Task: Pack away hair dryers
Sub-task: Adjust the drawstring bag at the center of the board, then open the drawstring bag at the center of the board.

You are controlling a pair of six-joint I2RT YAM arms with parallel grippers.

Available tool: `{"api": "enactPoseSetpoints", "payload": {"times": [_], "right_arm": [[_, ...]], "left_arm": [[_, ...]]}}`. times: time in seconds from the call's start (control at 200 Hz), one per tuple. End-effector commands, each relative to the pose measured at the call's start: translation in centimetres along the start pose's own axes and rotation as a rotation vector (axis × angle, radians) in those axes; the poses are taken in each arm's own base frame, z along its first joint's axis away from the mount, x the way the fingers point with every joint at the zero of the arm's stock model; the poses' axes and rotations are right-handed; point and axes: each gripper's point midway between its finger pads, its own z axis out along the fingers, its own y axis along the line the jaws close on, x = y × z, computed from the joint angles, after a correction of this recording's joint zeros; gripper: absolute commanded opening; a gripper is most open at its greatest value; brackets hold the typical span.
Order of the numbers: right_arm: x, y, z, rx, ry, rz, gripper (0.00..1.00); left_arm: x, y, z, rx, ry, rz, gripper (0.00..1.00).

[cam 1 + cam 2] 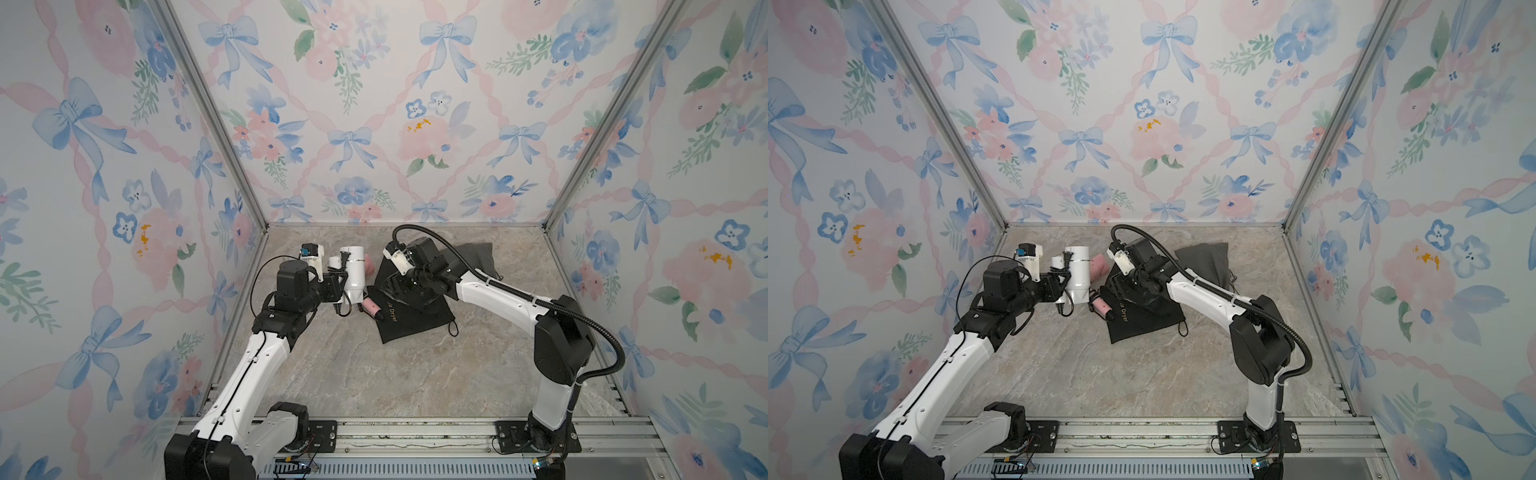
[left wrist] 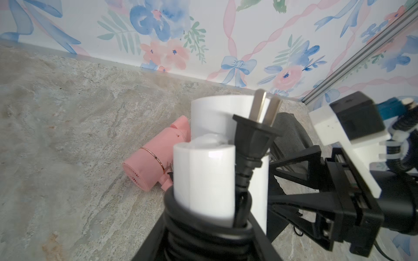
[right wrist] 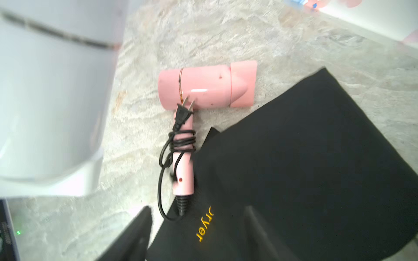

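The left claw (image 1: 341, 287) is clamped on the white dryer (image 1: 353, 268), low on the handle where the black cord (image 2: 203, 226) is wound. It seems to hold the dryer up from the counter (image 1: 415, 374). In both top views the barrel runs from 12 to 6 o'clock. The plug (image 2: 253, 133) stands beside the barrel with its prongs bare.

The right claw (image 3: 196, 212) has its jaws apart and holds nothing. It hovers low over the black pouch (image 3: 305, 169).

From the left claw the pouch lies at 3 o'clock. The pink dryer (image 3: 199, 88) lies flat on the counter between them. Its long axis also runs near 12 to 6, barrel at the 12 end, and the foot of its handle touches the pouch edge. The right arm is nearer to both, and the pink dryer is at about 9 o'clock from its claw.

I judge that the white dryer must travel toward 3 o'clock into the pouch, over the pink dryer. The right claw would first have to open the mouth, but I cannot tell which edge that is.

Both dryers are hard, glossy plastic with smooth round barrels, and the pink one has a thin metal ring. The pouch is soft matt cloth with yellow letters, limp and partly folded. A grey pouch (image 1: 469, 255) lies mostly flat at 1 o'clock. The counter looks like matt stone.
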Motion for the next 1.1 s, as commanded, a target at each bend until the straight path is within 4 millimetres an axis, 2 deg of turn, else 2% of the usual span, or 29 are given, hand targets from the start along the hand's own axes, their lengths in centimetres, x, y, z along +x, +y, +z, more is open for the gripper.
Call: {"api": "enactPoseSetpoints", "payload": {"times": [0.0,0.095,0.185,0.375,0.545,0.745,0.885,1.095], "right_arm": [[2.5,-1.3,-1.1,0.028,0.042,0.013,0.79],[4.6,-3.4,-2.1,0.088,0.077,-0.009,0.79],[6.5,-4.9,-2.0,0.158,0.128,-0.053,0.76],[7.5,-6.8,-0.2,0.235,0.172,-0.150,0.72],[7.9,-7.5,2.3,0.253,0.225,-0.216,0.69],[8.8,-7.4,4.5,0.236,0.268,-0.249,0.68],[9.5,-7.5,5.5,0.246,0.304,-0.273,0.67],[10.3,-6.8,5.8,0.232,0.322,-0.295,0.66]], "left_arm": [[-1.5,-0.7,-0.3,0.034,-0.055,0.000,0.03],[-1.2,-0.7,-0.2,0.041,-0.046,-0.002,0.03],[-0.7,-0.9,-0.2,0.054,-0.035,-0.006,0.03],[0.5,-1.0,0.1,0.071,-0.005,-0.016,0.03],[0.9,-0.8,0.4,0.067,0.008,-0.018,0.03],[1.2,-0.5,0.7,0.059,0.018,-0.020,0.03],[1.3,-0.5,0.9,0.061,0.024,-0.019,0.03],[1.3,-0.5,1.1,0.059,0.029,-0.022,0.03]]}}
